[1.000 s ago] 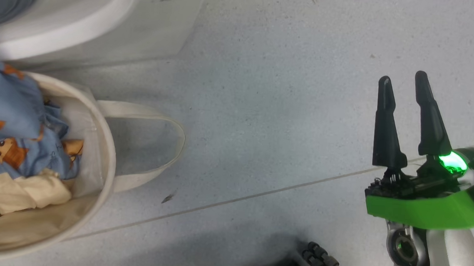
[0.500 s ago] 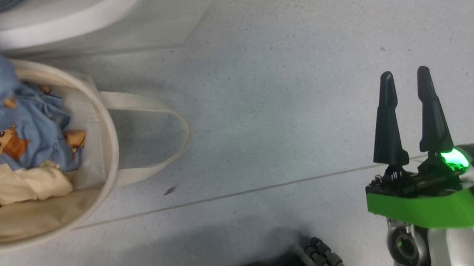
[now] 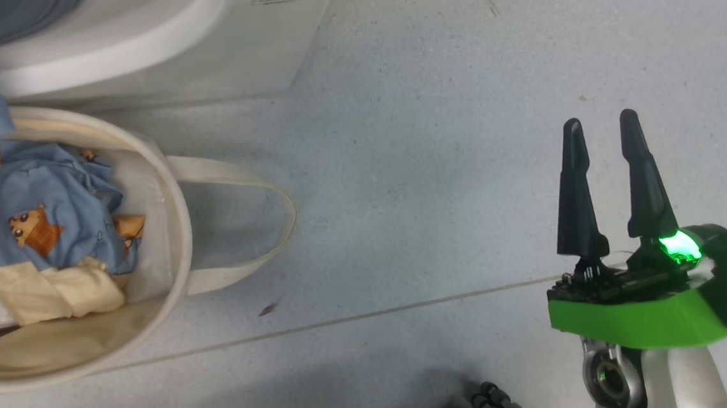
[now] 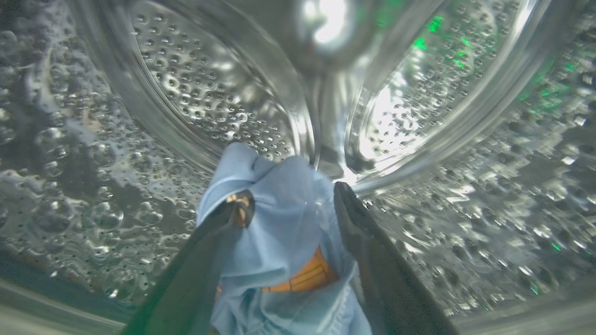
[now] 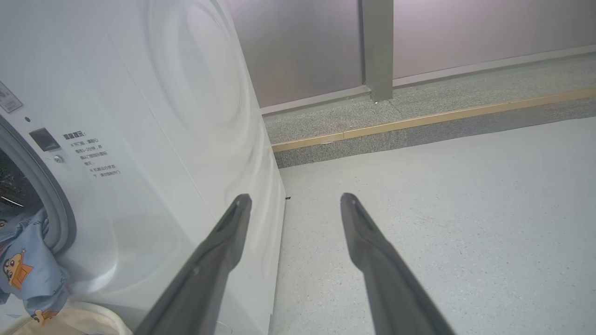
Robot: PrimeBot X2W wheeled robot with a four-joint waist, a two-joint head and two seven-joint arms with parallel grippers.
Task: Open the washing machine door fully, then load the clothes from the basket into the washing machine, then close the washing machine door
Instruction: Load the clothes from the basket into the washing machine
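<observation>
Item, clothes [image 4: 279, 228]: blue cartoon-print, bunched between my left gripper's [image 4: 292, 193] spread fingers inside the washing machine's [image 5: 163, 139] drum [image 4: 209, 93], tail hanging to the basket [image 3: 178, 242]; right gripper [image 3: 600, 124] parted, well apart over the floor [image 3: 436, 171].

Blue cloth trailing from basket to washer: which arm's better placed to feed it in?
Left. The left gripper is inside the drum, open around the cloth; the right gripper hangs open over floor.
</observation>
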